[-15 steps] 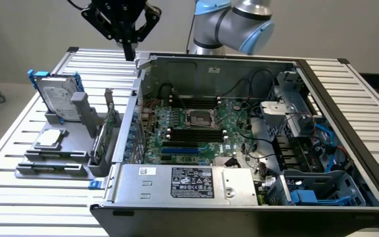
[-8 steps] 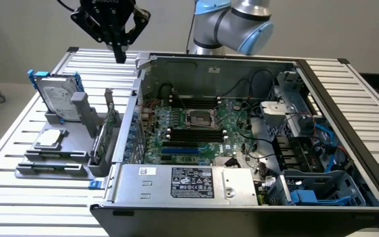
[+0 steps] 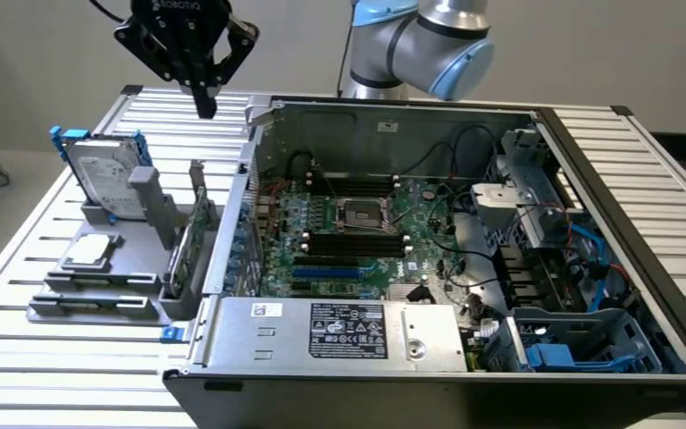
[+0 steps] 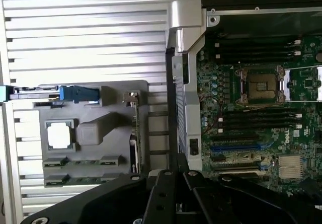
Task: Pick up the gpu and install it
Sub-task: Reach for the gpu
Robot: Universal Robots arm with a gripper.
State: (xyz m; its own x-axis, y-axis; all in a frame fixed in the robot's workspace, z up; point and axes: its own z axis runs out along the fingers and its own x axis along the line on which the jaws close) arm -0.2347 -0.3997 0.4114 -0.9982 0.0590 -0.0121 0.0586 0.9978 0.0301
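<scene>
The gpu (image 3: 190, 237) stands on its edge in a slot of the grey holder (image 3: 93, 288), right beside the open computer case (image 3: 236, 259). In the wrist view the gpu (image 4: 135, 131) shows edge-on as a thin strip at the holder's side. My gripper (image 3: 206, 100) hangs high over the slatted table and well above the card. Its black fingers are shut together with nothing between them. In the wrist view the gripper (image 4: 176, 176) points down toward the gap between holder and case.
A silver hard drive with blue rails (image 3: 104, 179) stands upright on the holder, and a square chip (image 3: 90, 252) lies flat on it. Inside the case lie the motherboard (image 3: 355, 223), its blue slots (image 3: 325, 266) and the power supply (image 3: 343, 332). The arm's elbow (image 3: 432, 45) rises behind the case.
</scene>
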